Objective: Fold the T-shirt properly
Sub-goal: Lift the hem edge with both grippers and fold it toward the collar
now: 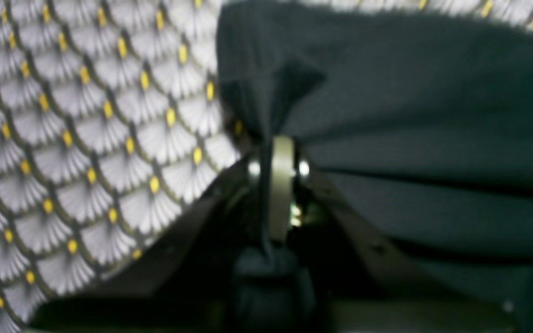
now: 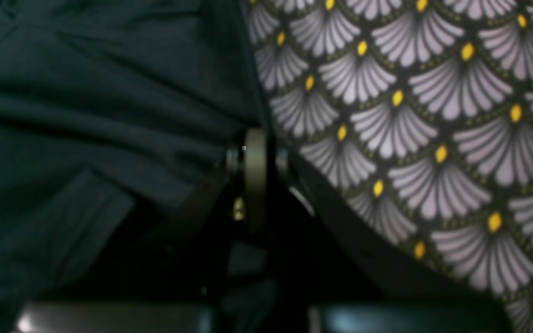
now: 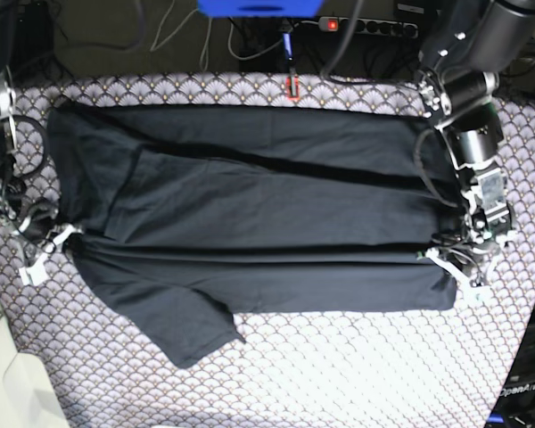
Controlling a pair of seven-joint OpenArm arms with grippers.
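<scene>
Spread lengthwise across the desk (image 3: pixel 339 374), the dark T-shirt (image 3: pixel 250 205) lies stretched between two robot arms, its cloth pulled into long horizontal creases over a scallop-patterned tablecloth (image 3: pixel 357 366) dotted with yellow. At the shirt's hem end, on the base view's right, the left claw (image 3: pixel 453 265) is clamped shut on a pinch of the fabric; its wrist camera shows the cloth (image 1: pixel 387 115) bunched to a point where it enters the closed claw (image 1: pixel 278 152), with the patterned covering (image 1: pixel 86 138) off to one side. At the opposite end, the right claw (image 3: pixel 49 241) is likewise closed on the shirt's edge near the shoulder, and its own camera shows dark fabric (image 2: pixel 86 92) gathered right up against the closed claw (image 2: pixel 255 148), the tablecloth (image 2: pixel 433 138) beyond. One short sleeve (image 3: pixel 183 321) fans out loose toward the desk's near edge, flat on the covering. A power strip (image 3: pixel 370 27) and cables sit behind the desk
</scene>
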